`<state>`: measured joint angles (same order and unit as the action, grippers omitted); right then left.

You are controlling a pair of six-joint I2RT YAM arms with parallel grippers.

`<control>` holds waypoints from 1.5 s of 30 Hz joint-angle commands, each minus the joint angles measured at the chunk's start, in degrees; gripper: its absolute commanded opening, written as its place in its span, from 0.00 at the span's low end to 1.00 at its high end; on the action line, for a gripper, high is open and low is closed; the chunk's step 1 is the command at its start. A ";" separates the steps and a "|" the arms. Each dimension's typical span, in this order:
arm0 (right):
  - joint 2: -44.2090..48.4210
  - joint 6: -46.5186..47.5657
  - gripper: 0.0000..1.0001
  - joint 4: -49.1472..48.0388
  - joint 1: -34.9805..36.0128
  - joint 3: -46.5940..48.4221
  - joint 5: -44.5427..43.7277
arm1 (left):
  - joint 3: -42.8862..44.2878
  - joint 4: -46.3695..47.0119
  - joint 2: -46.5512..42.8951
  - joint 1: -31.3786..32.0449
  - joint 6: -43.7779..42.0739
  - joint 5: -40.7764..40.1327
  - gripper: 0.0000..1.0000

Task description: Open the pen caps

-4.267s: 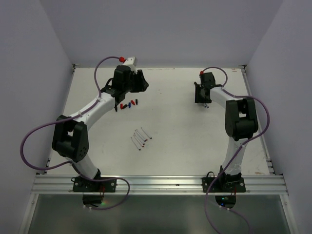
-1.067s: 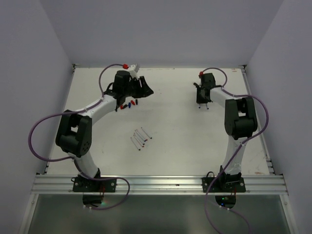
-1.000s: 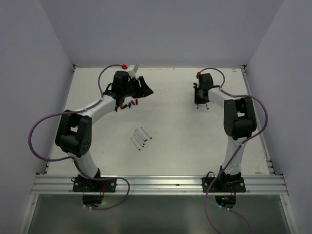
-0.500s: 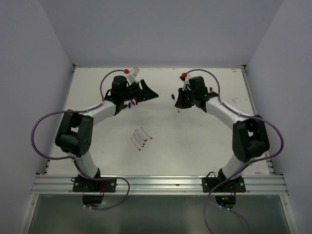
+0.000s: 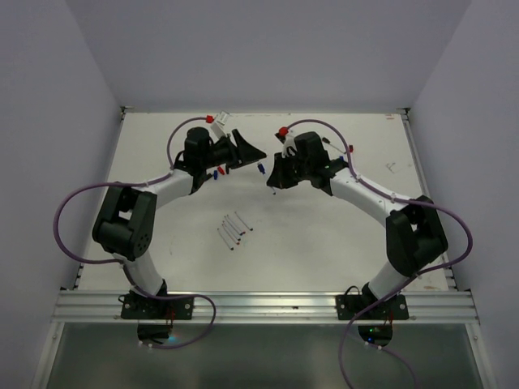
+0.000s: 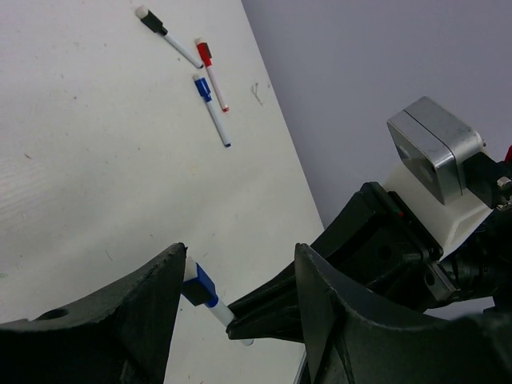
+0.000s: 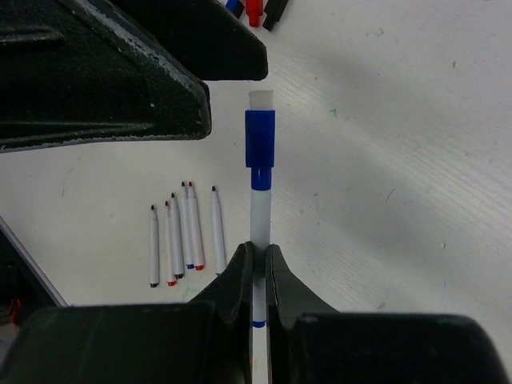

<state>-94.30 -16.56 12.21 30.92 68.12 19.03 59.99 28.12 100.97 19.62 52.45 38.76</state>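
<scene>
Your right end effector (image 7: 258, 254) is clamped tight on a blue pen (image 7: 258, 210), with the blue cap (image 7: 260, 148) on and poking out front. That cap sits just short of the spread jaws of your left end effector (image 6: 240, 250), which grips nothing. A bunch of uncapped pens (image 7: 182, 234) lie on the desk (image 7: 384, 160) near that cap.

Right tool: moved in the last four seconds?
Yes. The right tool, gripping a pen, swung left from the table's right edge toward its middle, nearer the loose pens.
</scene>
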 commanded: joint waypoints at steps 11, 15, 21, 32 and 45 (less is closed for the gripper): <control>3.07 -0.23 0.00 -0.25 1.16 4.12 -1.10 | 1.10 -6.77 -1.30 -0.28 -2.88 -5.90 0.61; 1.76 -0.05 0.00 0.10 1.25 6.15 -1.18 | 1.54 -5.97 -0.60 -0.10 -2.09 -4.49 0.61; -0.44 0.03 0.00 -0.08 1.34 7.56 -1.62 | 0.92 -3.77 -0.68 -0.11 -0.33 -3.43 0.57; -2.11 0.47 0.00 -0.43 1.87 7.29 -3.47 | 0.13 -1.58 -0.86 -0.10 1.60 -3.26 0.45; -4.31 0.21 0.00 -1.92 2.48 8.43 -4.79 | 0.04 -0.87 -0.69 -0.10 2.22 -2.20 0.45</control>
<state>-98.24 -16.51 12.36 32.91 73.93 15.73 59.99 23.77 100.92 19.57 53.47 34.44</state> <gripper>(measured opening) 0.041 0.458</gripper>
